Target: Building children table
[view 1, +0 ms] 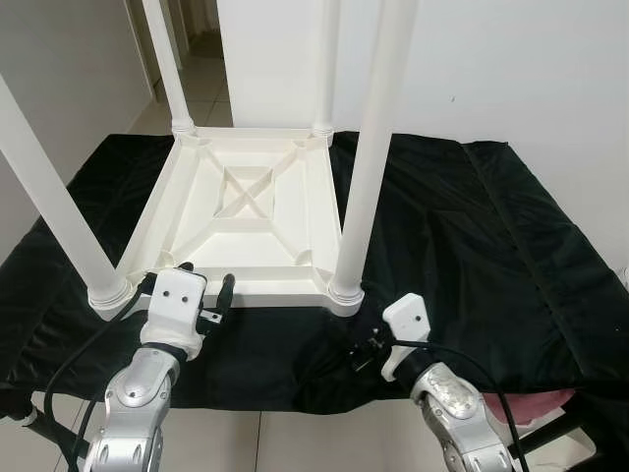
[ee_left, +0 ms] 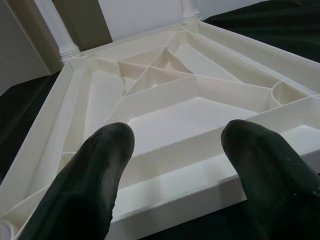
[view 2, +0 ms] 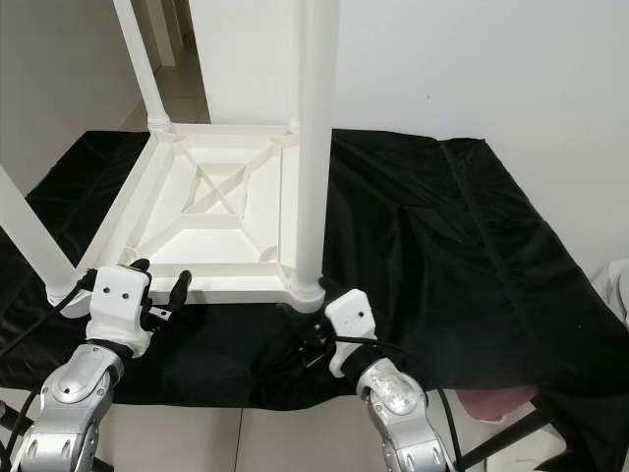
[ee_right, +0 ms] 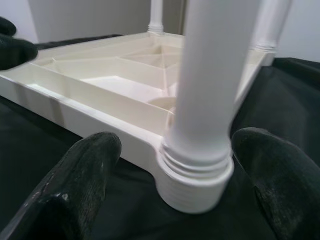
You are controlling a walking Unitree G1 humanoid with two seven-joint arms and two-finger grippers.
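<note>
While the white plastic children table (view 1: 254,211) lies upside down on the black cloth (view 1: 472,246), the right gripper (ee_right: 170,200), fingers wide, straddles the near right white leg (view 1: 369,157); a skewed squeeze could loosen it. The left gripper (ee_left: 175,170), also wide, faces the near rim.

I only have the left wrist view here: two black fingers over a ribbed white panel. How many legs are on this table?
Observer: Four legs stand up from the upturned table top, one at each corner.
Operator: Where is the right gripper?
Observer: The right gripper is open, its fingers either side of the near right leg at its threaded base.
Operator: What is the table on?
Observer: A black cloth spread over a raised surface.
</note>
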